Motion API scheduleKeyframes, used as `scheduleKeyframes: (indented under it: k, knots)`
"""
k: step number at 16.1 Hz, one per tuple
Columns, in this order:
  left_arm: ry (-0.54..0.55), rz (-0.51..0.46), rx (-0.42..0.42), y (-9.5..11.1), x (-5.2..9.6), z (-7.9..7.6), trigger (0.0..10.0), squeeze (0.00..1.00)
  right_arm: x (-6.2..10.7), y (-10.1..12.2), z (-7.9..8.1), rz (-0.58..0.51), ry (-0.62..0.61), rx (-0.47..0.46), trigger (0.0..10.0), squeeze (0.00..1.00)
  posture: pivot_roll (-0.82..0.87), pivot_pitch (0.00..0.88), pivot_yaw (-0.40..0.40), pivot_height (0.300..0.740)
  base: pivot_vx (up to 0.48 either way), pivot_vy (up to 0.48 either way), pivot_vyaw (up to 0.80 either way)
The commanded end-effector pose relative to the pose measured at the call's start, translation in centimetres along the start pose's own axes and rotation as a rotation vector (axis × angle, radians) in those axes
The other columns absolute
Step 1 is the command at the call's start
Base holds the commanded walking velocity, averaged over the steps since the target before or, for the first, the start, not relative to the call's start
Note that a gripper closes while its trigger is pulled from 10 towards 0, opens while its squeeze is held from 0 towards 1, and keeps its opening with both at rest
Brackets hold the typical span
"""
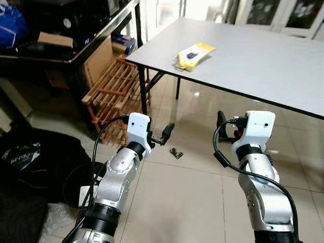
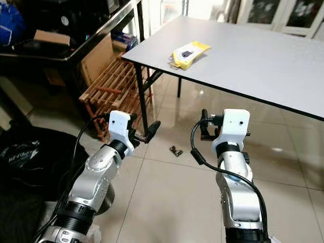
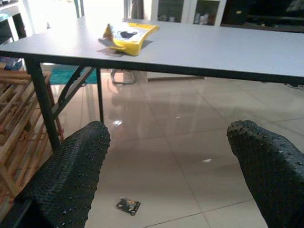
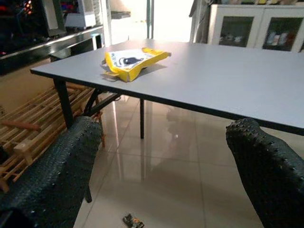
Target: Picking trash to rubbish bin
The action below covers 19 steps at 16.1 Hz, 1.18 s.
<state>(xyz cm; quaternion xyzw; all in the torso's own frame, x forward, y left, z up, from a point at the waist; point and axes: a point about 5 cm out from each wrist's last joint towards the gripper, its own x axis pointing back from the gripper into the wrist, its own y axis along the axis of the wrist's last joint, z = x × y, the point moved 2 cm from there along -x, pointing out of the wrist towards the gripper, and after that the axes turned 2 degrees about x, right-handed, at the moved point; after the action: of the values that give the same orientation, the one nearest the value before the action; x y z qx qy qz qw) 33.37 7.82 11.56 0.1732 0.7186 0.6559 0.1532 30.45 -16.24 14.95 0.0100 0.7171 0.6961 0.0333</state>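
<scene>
A yellow packet (image 1: 194, 54) lies near the corner of the grey table (image 1: 263, 61); the wrist views also show the yellow packet (image 3: 128, 35) (image 4: 131, 61) on the tabletop. A small dark scrap (image 1: 176, 153) lies on the tiled floor under the table's edge, between my two arms. My left gripper (image 1: 163, 135) is held out high over the floor, just left of the scrap, fingers open and empty. My right gripper (image 1: 228, 129) hovers to the scrap's right, also open with nothing in it. The scrap (image 3: 128, 205) sits below and between the left fingers (image 3: 71, 175).
A black table leg (image 1: 143, 93) stands just behind the left gripper. A wooden slatted rack (image 1: 114, 91) leans at the left, beside a dark side table carrying a cardboard box (image 1: 53, 39). A black bag (image 1: 35, 167) lies on the floor at my left.
</scene>
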Motion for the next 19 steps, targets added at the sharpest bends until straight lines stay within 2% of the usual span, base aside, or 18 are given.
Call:
scheduleKeyframes:
  k: [1, 5, 9, 13, 19]
  knots:
    - [0.006, -0.012, -0.009, 0.4, -0.3, 0.1, 10.0, 0.00, -0.2, 0.4, 0.0, -0.013, 0.000, -0.008, 10.0, 0.00, -0.08, 0.028, 0.017, 0.740, 0.334, 0.000, 0.00]
    - [0.004, -0.019, -0.012, 0.6, -0.5, 0.0, 10.0, 0.00, -0.3, 0.8, -0.3, -0.028, -0.006, -0.002, 10.0, 0.00, -0.08, 0.024, 0.016, 0.740, 0.332, 0.000, 0.00]
    - [0.007, -0.024, -0.020, 0.7, -0.5, 0.3, 10.0, 0.00, 0.0, 1.7, -0.6, -0.085, -0.032, 0.046, 10.0, 0.00, -0.09, 0.021, 0.020, 0.740, 0.347, 0.000, 0.00]
    - [0.016, -0.025, -0.026, 0.8, -0.3, 0.8, 10.0, 0.00, 0.8, 1.1, -0.8, -0.067, -0.038, 0.048, 10.0, 0.00, -0.09, 0.021, 0.025, 0.740, 0.480, 0.000, 0.00]
    - [0.013, -0.031, -0.028, 1.0, -0.5, 0.7, 10.0, 0.00, 0.8, 0.8, -1.0, -0.057, -0.058, 0.048, 10.0, 0.00, -0.10, 0.020, 0.029, 0.740, 0.480, 0.000, 0.00]
